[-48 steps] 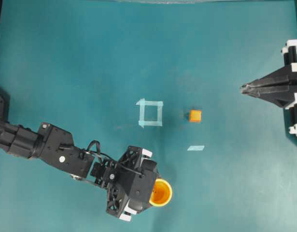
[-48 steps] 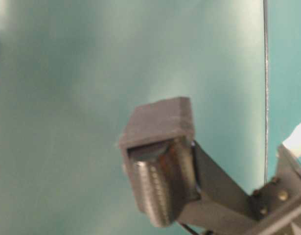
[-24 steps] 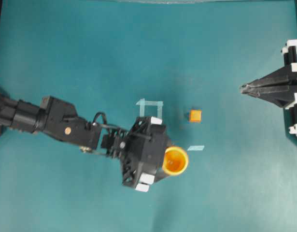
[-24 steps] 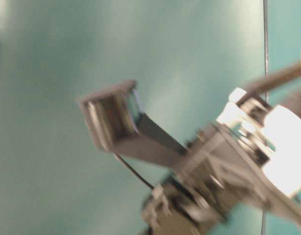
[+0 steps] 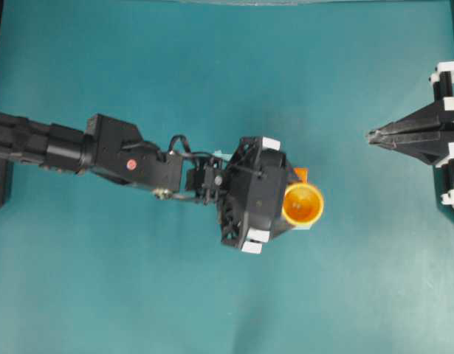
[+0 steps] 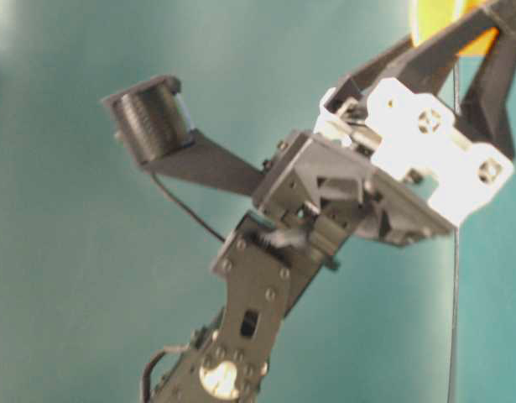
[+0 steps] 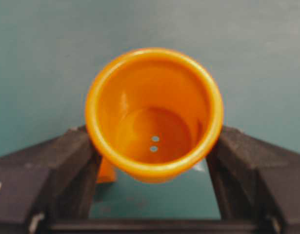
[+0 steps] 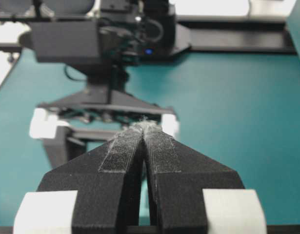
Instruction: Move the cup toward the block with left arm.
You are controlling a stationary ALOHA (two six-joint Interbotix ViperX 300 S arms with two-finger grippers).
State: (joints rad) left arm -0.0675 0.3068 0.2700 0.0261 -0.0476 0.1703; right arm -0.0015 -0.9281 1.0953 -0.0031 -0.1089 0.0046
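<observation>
My left gripper (image 5: 299, 204) is shut on the cup (image 5: 303, 204), a small round cup with a yellow rim and an orange inside. In the left wrist view the cup (image 7: 153, 114) sits between both black fingers (image 7: 67, 165). The block (image 5: 301, 174) is a tiny orange cube that shows just past the cup's far side, mostly hidden by the gripper. Only a sliver of the block (image 7: 107, 170) shows by the left finger. The cup's rim (image 6: 421, 17) shows at the top of the table-level view. My right gripper (image 5: 370, 136) is shut and empty at the right edge.
The pale tape strip (image 5: 303, 227) peeks out under the cup. The tape square (image 5: 215, 155) is almost wholly covered by the left gripper body. The right gripper (image 8: 144, 127) points at the left arm across open teal table (image 5: 212, 66).
My left arm has carried the cup from the near middle of the table up and to the right, to just beside the block. The right arm has not moved.
</observation>
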